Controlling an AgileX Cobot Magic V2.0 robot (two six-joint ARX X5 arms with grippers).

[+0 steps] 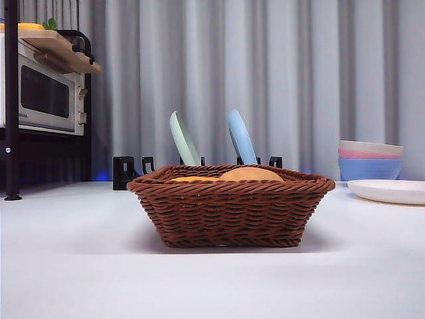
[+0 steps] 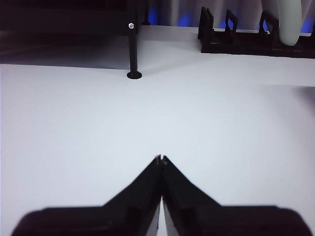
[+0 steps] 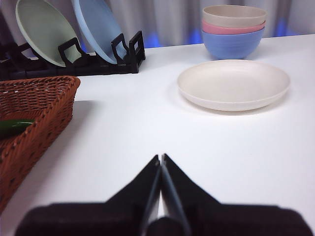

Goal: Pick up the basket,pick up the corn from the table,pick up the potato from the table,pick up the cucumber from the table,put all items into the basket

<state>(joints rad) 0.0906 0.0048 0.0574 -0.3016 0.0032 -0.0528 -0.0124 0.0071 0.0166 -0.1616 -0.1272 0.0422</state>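
White table point(image 1: 66, 266) bears the basket point(image 1: 232, 212); stiff, light wicker, best gripped at its rim. Both my grippers point(image 2: 161, 158) point(image 3: 161, 157) are closed, empty.

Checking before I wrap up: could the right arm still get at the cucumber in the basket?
Probably yes. The cucumber lies uncovered in the open-topped basket, close beside the right gripper, though the basket's side stands between them. Its jaws are shut and would need opening first.

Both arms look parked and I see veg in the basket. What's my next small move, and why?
Probably none beyond a check: the potato and corn show above the basket rim, the cucumber lies inside, and both the left gripper and right gripper are shut, empty, over bare table.
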